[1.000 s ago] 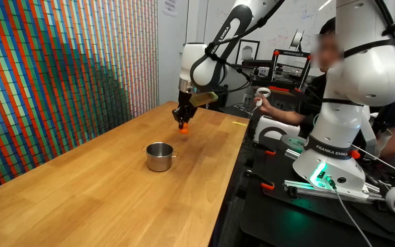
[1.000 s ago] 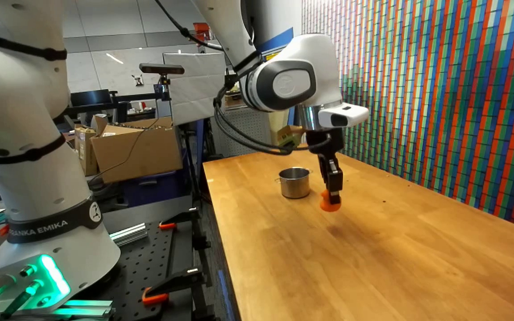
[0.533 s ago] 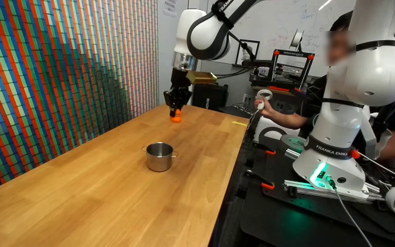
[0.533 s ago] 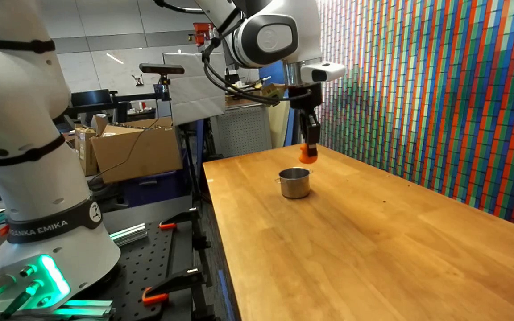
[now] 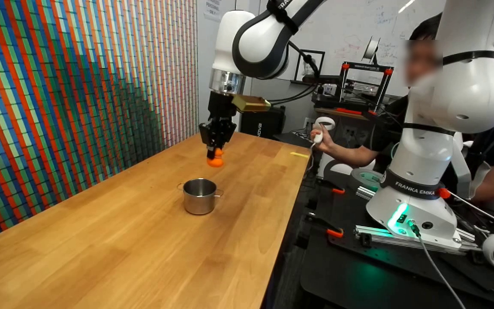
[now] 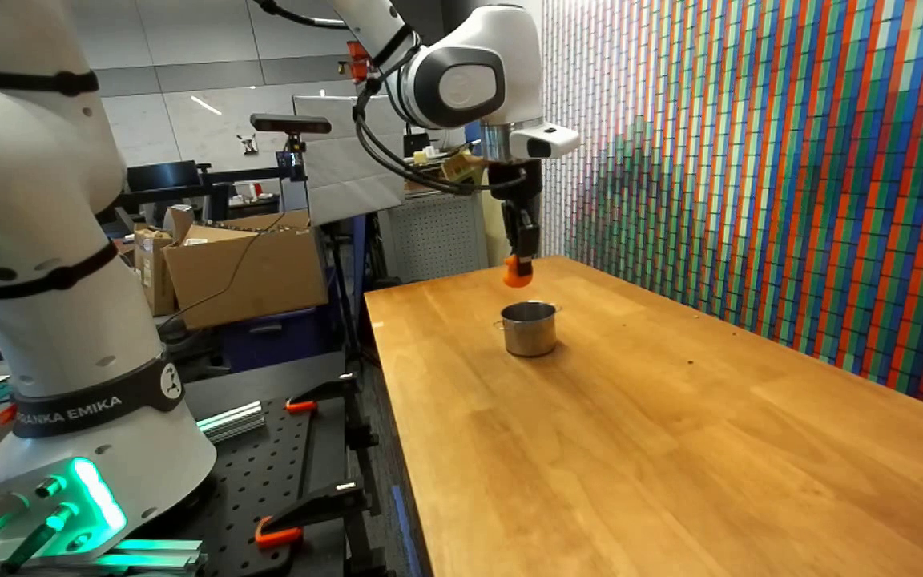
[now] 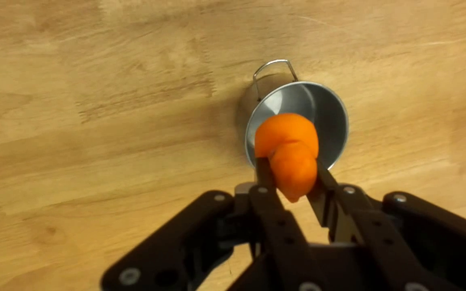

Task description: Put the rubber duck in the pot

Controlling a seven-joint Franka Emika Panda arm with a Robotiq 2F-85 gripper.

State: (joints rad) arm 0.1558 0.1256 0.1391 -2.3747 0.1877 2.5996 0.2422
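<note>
Rubber duck (image 7: pixel 287 151), orange, aloft near pot (image 5: pixel 200 202), not yet inside.
Gripper (image 7: pixel 291 173) pinches the duck; pick-up and lift done, final alignment, lowering and release apparently remaining.

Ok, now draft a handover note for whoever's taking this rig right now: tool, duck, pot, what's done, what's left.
The tool grips the rubber duck and holds it up off the table.
The pot stands upright on the table; both exterior views show a gap between it and the duck.
Done: duck picked up.
Left: probably centre it over the pot's opening, lower, let go, then back away.
</note>
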